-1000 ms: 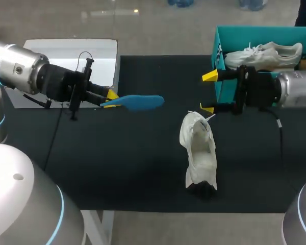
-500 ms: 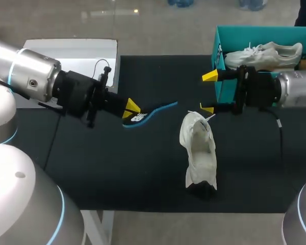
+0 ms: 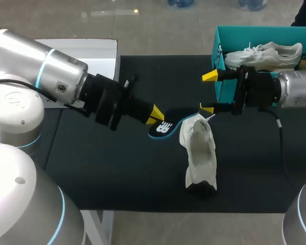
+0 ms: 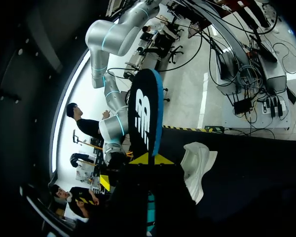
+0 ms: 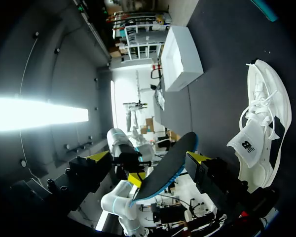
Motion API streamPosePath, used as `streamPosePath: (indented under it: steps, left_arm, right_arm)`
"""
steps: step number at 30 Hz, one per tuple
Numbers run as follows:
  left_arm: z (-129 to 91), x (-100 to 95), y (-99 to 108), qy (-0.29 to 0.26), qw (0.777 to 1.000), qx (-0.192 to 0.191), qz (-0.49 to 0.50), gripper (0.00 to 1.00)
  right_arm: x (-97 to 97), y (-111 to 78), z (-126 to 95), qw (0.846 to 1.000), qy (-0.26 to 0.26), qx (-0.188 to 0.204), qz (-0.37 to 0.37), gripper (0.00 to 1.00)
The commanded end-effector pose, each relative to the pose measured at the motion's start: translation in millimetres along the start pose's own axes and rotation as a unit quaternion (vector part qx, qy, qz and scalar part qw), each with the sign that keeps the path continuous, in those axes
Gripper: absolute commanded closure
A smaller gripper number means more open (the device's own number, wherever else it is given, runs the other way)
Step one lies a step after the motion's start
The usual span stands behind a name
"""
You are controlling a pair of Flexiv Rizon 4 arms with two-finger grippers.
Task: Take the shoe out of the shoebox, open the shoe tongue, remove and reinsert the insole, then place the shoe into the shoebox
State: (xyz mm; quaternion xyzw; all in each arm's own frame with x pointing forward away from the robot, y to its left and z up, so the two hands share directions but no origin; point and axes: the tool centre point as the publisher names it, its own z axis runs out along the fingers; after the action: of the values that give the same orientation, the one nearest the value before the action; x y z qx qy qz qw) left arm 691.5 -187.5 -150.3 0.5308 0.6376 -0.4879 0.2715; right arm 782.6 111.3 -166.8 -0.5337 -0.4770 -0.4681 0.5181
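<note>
In the head view, the left pincer [image 3: 155, 113] has been brought from the table's [image 3: 117, 173] left side to its middle. The insole [image 3: 164, 126] is clamped between its yellow tips. The insole, blue and flat a second ago, has been turned so that its dark printed face shows. Its far end now reaches the collar of the white shoe [image 3: 199, 150] just ahead of the left pincer; contact cannot be made out. The shoe has not been moved and stands upright on its sole well inside the table's near edge. The right pincer [image 3: 209, 92] has been kept where it was, spread wide with nothing in it, just beyond the shoe's collar. Close behind it is the shoebox [image 3: 255, 29], in which a second shoe [image 3: 265, 53] is seen. Bare table is left behind the left pincer, as far as the white box [image 3: 92, 48].

In the left wrist view, the insole [image 4: 144, 111] is seen pinched at its heel end by the tips and stretching straight ahead of them. The shoe [image 4: 197, 170] lies just beside them, with bare table beyond it.

In the right wrist view, the spread fingers are seen with nothing touched. The insole [image 5: 170, 163] crosses the gap ahead of them. The shoe [image 5: 266, 123] lies off to one side, and the white box [image 5: 180, 61] far ahead.
</note>
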Motion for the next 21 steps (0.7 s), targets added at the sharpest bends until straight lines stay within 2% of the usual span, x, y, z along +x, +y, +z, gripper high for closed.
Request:
streamPosePath:
  steps: [1,9,14,21]
  left_arm:
    - [5.3,-13.3,7.7,0.0,1.0,-0.008,0.001,1.0]
    - [-8.7,-20.0,18.1,0.0,0.999,-0.033,0.014,1.0]
    - [5.4,-19.4,17.7,0.007,0.999,-0.037,0.022,1.0]
    - [26.2,-22.0,15.2,0.011,0.999,-0.024,0.026,1.0]
  right_arm:
    - [-0.4,-1.1,0.4,1.0,-0.001,-0.001,0.0,0.0]
    - [-0.4,-1.1,0.4,1.0,-0.001,-0.001,0.0,0.0]
    - [-0.4,-1.1,0.4,1.0,-0.001,-0.001,0.0,0.0]
    - [-0.4,-1.1,0.4,1.0,-0.001,-0.001,0.0,0.0]
